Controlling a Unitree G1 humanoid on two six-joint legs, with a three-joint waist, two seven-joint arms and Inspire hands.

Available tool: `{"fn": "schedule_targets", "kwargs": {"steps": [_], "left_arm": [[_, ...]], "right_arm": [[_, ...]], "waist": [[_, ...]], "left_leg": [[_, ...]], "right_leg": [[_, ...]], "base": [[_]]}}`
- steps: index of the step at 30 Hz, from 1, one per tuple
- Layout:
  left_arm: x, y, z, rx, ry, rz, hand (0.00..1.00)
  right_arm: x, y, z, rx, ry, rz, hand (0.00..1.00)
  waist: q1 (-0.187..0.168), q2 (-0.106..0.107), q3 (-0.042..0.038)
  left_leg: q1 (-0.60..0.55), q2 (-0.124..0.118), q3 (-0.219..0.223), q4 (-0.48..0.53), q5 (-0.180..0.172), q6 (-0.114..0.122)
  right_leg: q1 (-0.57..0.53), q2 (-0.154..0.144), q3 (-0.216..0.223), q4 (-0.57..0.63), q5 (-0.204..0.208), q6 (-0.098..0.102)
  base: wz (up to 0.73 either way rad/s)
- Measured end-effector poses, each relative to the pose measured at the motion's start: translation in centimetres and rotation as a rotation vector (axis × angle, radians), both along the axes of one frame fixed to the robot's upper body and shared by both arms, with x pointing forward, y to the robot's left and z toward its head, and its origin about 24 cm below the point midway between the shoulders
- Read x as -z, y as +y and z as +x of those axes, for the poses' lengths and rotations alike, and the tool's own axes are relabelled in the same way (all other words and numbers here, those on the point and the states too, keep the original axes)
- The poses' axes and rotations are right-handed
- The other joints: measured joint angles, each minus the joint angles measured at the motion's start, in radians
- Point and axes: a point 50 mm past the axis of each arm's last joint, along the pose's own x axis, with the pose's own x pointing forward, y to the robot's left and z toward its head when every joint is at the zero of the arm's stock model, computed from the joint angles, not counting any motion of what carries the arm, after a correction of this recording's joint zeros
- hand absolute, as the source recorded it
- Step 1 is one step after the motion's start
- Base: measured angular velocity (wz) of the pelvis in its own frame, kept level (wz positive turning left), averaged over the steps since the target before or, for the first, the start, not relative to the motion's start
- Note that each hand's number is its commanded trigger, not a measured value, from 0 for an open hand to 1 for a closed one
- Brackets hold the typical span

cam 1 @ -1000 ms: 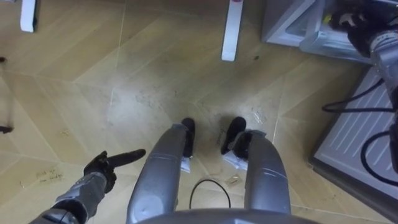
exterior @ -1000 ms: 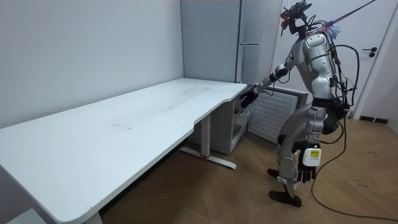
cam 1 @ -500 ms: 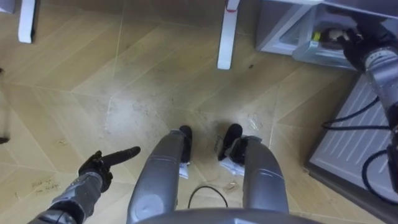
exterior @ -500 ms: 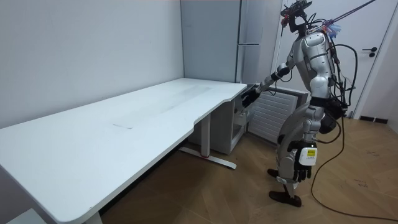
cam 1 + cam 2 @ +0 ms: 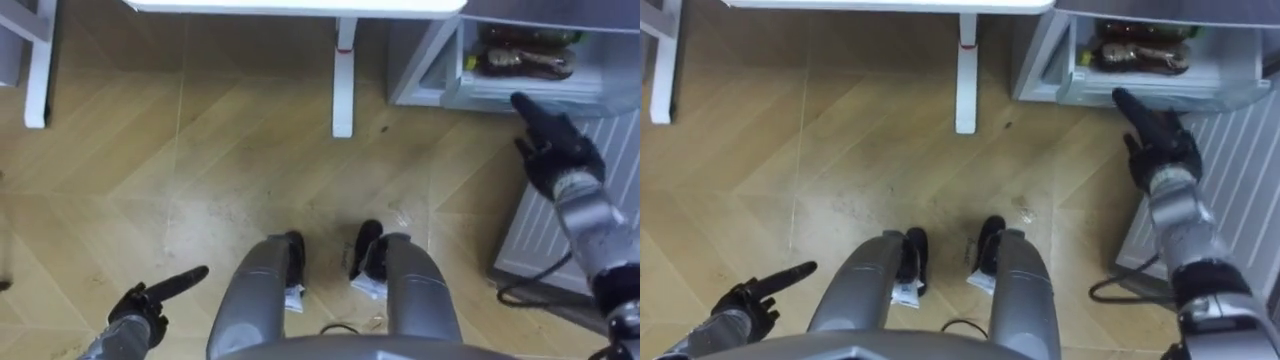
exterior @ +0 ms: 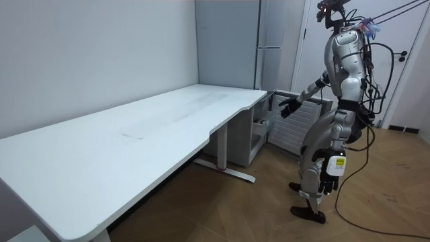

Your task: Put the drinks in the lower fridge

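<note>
Right hand (image 5: 552, 152) flat-open, empty, just below the bottles (image 5: 527, 62) lying crosswise in the open fridge compartment (image 5: 470, 90), upper right — left hand (image 5: 140, 305) slack, empty, lower left.

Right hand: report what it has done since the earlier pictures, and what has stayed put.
The right hand has drawn back out of the open lower fridge compartment and now hovers before it, open and empty; the robot has straightened up from its lean. Dark bottles lie inside. The left hand still hangs low at its side, open, and the white desk has not moved.
</note>
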Motion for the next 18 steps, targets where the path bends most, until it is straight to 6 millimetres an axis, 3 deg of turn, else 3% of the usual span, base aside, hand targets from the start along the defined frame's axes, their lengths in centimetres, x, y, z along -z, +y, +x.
{"fn": "schedule_targets", "kwargs": {"steps": [5,9,13,18], "left_arm": [[0.2,-0.8,0.0,0.002,-0.01,-0.026,0.0],[0.3,-1.1,0.1,-0.003,-0.022,-0.022,0.0],[0.2,-1.1,0.3,-0.023,-0.027,-0.009,0.0],[-0.1,-1.3,2.2,-0.032,-0.074,-0.014,0.0]], "right_arm": [[1.7,1.4,-1.2,0.013,0.044,0.045,0.0],[2.2,1.4,-1.6,0.026,0.059,0.047,0.0],[2.4,1.5,-1.7,0.036,0.07,0.051,0.0],[2.0,1.5,-0.2,0.088,0.058,0.089,0.0]], "waist": [[-0.007,0.001,0.0014],[-0.018,0.018,0.0145],[-0.018,0.019,0.0152],[-0.017,0.019,0.0155]], "left_leg": [[0.005,0.002,-0.003,-0.021,0.01,-0.008],[-0.001,0.002,-0.011,-0.028,0.01,-0.009],[-0.007,0.002,-0.009,-0.036,0.013,-0.004],[-0.069,0.002,-0.009,-0.011,0.009,-0.001]], "right_leg": [[0.007,0.013,-0.001,-0.024,0.013,-0.014],[0.005,0.019,0.0,-0.036,0.012,-0.013],[-0.006,0.019,0.002,-0.037,0.013,-0.013],[-0.065,0.016,0.002,-0.016,0.012,-0.013]], "base": [[0.01],[0.04],[-0.03],[0.0]]}}
